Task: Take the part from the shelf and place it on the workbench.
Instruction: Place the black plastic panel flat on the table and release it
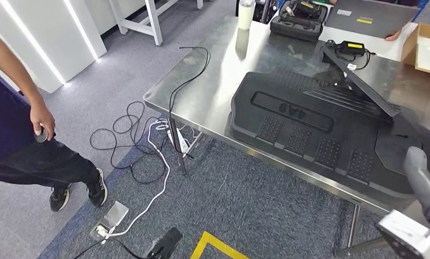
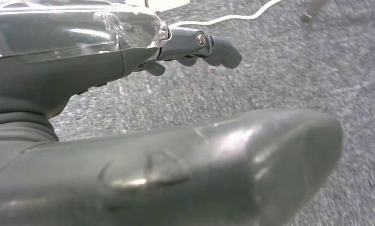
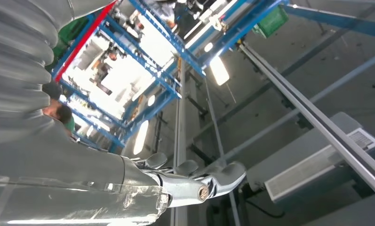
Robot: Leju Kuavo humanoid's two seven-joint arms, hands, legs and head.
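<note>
1. Lying flat on the steel workbench (image 1: 212, 81), the large black moulded part (image 1: 320, 129) is seen, its far edge hidden under a dark panel (image 1: 358, 81).
2. The right hand (image 1: 423, 183) is cut off by the frame; its fingers (image 3: 223, 176) are held straight, holding nothing.
3. The left hand (image 2: 195, 47) is seen over carpet, fingers extended, empty.

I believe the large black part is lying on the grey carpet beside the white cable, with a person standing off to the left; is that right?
Not quite: in the head view the large black part lies on the steel workbench, not the carpet. The white cable and the person are as you say.
</note>
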